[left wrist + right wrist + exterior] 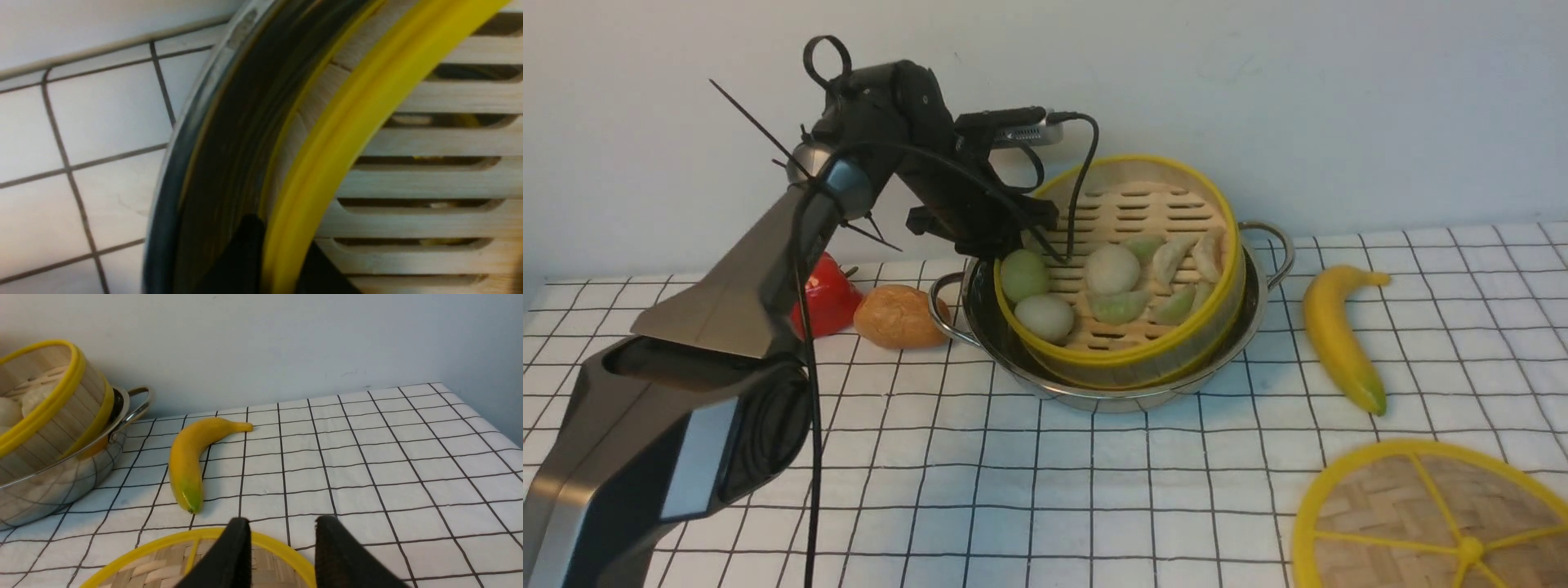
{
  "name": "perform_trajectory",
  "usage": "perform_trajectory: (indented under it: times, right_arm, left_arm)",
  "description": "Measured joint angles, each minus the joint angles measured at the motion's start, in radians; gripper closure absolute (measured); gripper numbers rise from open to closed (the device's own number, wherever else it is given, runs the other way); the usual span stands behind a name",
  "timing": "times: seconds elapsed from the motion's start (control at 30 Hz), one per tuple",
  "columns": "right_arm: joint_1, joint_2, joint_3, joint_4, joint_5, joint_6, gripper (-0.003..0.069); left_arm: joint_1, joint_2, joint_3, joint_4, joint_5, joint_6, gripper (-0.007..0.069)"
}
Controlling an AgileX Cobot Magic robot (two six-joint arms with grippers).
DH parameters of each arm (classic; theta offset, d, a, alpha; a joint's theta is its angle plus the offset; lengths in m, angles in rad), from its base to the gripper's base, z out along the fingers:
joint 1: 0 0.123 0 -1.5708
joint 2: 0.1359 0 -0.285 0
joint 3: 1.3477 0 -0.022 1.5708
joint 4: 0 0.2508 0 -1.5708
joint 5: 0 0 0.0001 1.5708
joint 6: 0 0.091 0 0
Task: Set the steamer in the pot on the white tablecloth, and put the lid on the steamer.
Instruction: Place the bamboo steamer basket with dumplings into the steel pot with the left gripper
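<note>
The steamer (1143,214), with buns and greenish dumplings, sits tilted in the pot (1094,394), its far side raised. The pot stands on the white tablecloth (1094,498). My left gripper (1023,245) is shut on the steamer's left rim. In the left wrist view the yellow rim (347,134) runs between my two black fingers (282,234), with the pot wall (229,143) beside it. The lid (1405,523) lies flat at the front right. My right gripper (282,522) is open and empty in the air on the near side of the lid; it is out of the front view.
A banana (1339,335) lies right of the pot, between it and the lid, and shows in the right wrist view (188,457). A red pepper (827,304) and a bread roll (894,316) lie left of the pot. A wall runs close behind.
</note>
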Motion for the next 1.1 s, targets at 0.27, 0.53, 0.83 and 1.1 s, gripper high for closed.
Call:
perform_trajectory:
  times: [0.27, 0.53, 0.83, 1.1]
  right_arm:
    - [0.000, 0.000, 0.000, 0.000, 0.000, 0.000, 0.0416]
    - [0.000, 0.000, 0.000, 0.000, 0.000, 0.000, 0.0416]
    - [0.000, 0.000, 0.000, 0.000, 0.000, 0.000, 0.0416]
    - [0.000, 0.000, 0.000, 0.000, 0.000, 0.000, 0.0416]
  left_arm:
    - [0.000, -0.022, -0.007, 0.046, -0.003, -0.017, 0.0599]
    - [0.000, -0.024, -0.007, 0.079, -0.001, -0.006, 0.0592]
    - [0.000, -0.031, -0.009, 0.024, -0.009, 0.046, 0.0388]
    - [0.000, -0.075, -0.012, -0.018, -0.008, 0.065, 0.0173]
